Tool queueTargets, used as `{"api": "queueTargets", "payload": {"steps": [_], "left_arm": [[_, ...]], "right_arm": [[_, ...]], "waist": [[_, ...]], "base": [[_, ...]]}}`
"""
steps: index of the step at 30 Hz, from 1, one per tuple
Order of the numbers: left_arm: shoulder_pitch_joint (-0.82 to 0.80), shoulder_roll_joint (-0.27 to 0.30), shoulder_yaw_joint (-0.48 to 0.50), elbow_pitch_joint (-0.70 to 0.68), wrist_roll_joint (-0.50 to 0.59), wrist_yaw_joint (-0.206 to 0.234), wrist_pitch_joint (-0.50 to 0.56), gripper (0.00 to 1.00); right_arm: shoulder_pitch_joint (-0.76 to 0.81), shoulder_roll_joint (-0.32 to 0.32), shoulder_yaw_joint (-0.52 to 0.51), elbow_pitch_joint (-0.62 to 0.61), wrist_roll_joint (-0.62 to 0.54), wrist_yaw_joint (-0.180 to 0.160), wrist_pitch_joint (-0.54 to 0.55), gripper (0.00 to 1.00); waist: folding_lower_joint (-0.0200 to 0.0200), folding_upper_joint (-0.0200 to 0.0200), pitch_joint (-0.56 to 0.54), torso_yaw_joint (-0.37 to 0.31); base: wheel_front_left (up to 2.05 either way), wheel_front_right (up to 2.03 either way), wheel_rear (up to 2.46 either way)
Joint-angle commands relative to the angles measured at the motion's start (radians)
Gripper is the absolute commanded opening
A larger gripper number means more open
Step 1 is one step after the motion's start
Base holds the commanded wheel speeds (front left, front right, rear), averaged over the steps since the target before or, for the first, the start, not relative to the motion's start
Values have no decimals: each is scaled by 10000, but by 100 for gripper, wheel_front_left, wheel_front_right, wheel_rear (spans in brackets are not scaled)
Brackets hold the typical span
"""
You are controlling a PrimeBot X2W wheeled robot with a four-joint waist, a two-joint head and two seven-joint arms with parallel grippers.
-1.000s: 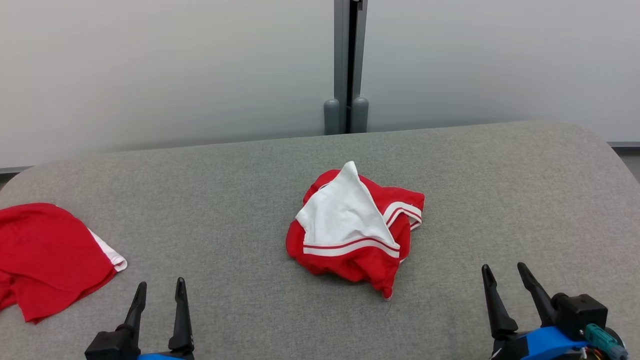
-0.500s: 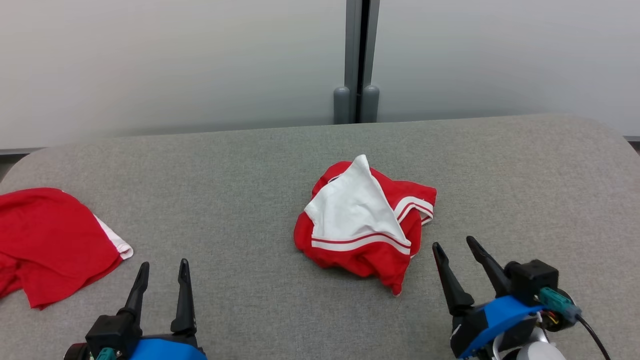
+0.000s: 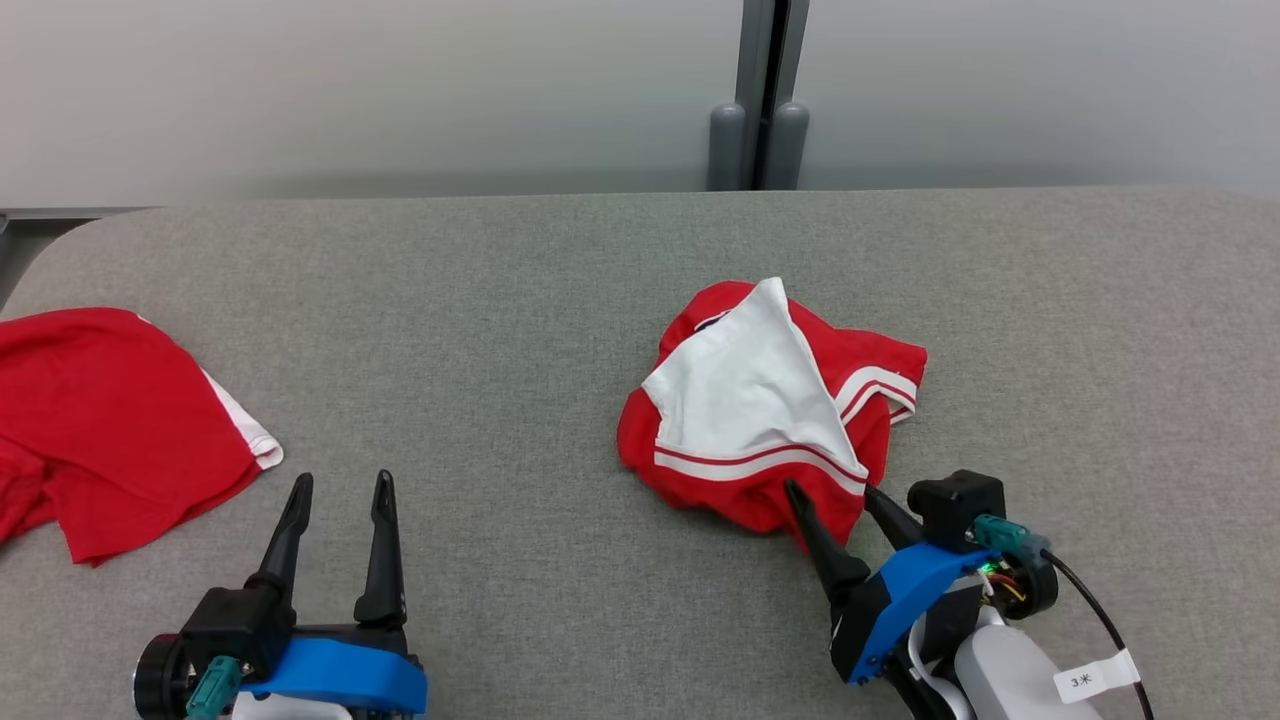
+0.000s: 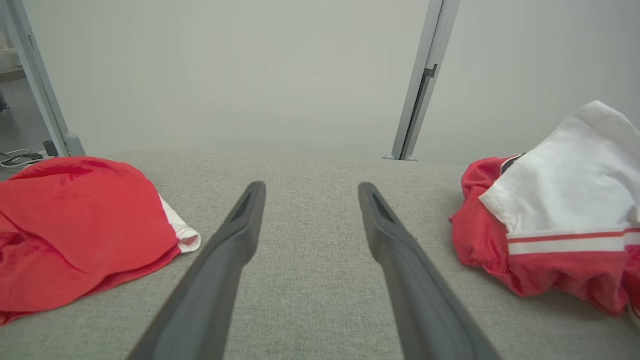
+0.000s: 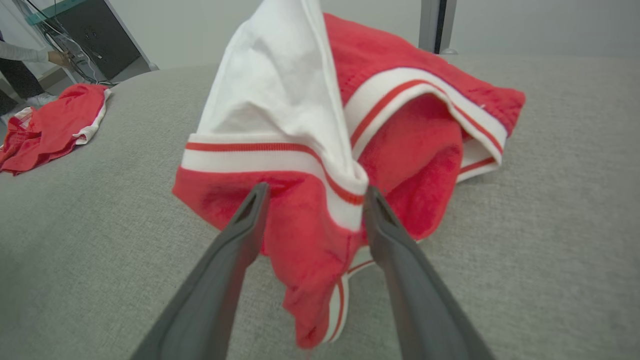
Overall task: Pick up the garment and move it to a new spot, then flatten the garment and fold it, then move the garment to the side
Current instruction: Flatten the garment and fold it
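Right gripper (image 3: 830, 490) is spread wide, straddling the garment's (image 3: 760, 400) near corner (can't tell if it's touching), left gripper (image 3: 341, 478) spread too, garment off to its right, cut off in its wrist view.

An open lane of grey worktop (image 3: 480, 330) runs between the crumpled garment (image 3: 770, 400) and the second red garment (image 3: 110, 420) at the left edge. The left pincer (image 3: 341, 480) stands in this lane, fingers spread. The crumpled garment's near corner lies between the parted fingers of the right pincer (image 3: 832, 490). Open surface continues right of that garment. A grey post (image 3: 765, 90) rises behind the far edge.
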Motion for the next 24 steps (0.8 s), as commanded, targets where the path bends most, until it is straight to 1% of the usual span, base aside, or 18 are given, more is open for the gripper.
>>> {"api": "queueTargets", "payload": {"steps": [1, 4, 6, 9, 12, 15, 18, 19, 20, 24], "left_arm": [[-182, -27, 8, -64, 49, -20, -30, 100], [-151, -34, 64, -80, 85, -40, -30, 100], [-118, -42, 89, -89, 85, -57, -30, 100], [-45, -54, 149, -135, 73, -83, -30, 100], [-7, -61, 185, -237, 130, -95, -30, 100], [-13, -71, 237, -356, 163, -100, -30, 100], [25, -84, 248, -454, 204, -109, -30, 100], [28, -89, 247, -472, 225, -107, -30, 100], [36, -94, 238, -511, 246, -118, -30, 100], [64, -114, 268, -606, 283, -122, -30, 100]], "right_arm": [[-253, -50, 74, 163, 55, 5, -270, 0], [-352, -50, 144, 240, 198, 5, -736, 0], [-297, -48, 105, 76, 320, 5, -1026, 0], [-135, -42, 393, -541, 804, 5, -1145, 0], [-343, -44, 745, -1363, 1046, 5, -921, 0], [-1077, -37, 1212, -2184, 976, 5, -507, 0], [-1998, -44, 1636, -2788, 1187, 5, -120, 0], [-2355, -42, 1738, -2951, 1306, 5, -21, 0], [-3096, -42, 1933, -3207, 1639, 5, 89, 0], [-4525, -41, 2336, -3499, 2454, 5, 194, 0]], "waist": [[-1, 0, 50, 42], [-1, 0, 10, 28], [-1, 0, -74, 16], [-1, 0, -211, -42], [-1, 0, -315, -116], [-1, 0, -346, -208], [-1, 0, -330, -265], [-1, 0, -318, -270], [-1, 0, -303, -267], [-1, 0, -213, -315]], "base": [[0, 0, 0], [0, 0, 0], [0, 0, 0], [0, 0, 0], [0, 0, 0], [0, 0, 0], [0, 0, 0], [0, 0, 0], [0, 0, 0], [0, 0, 0]]}}
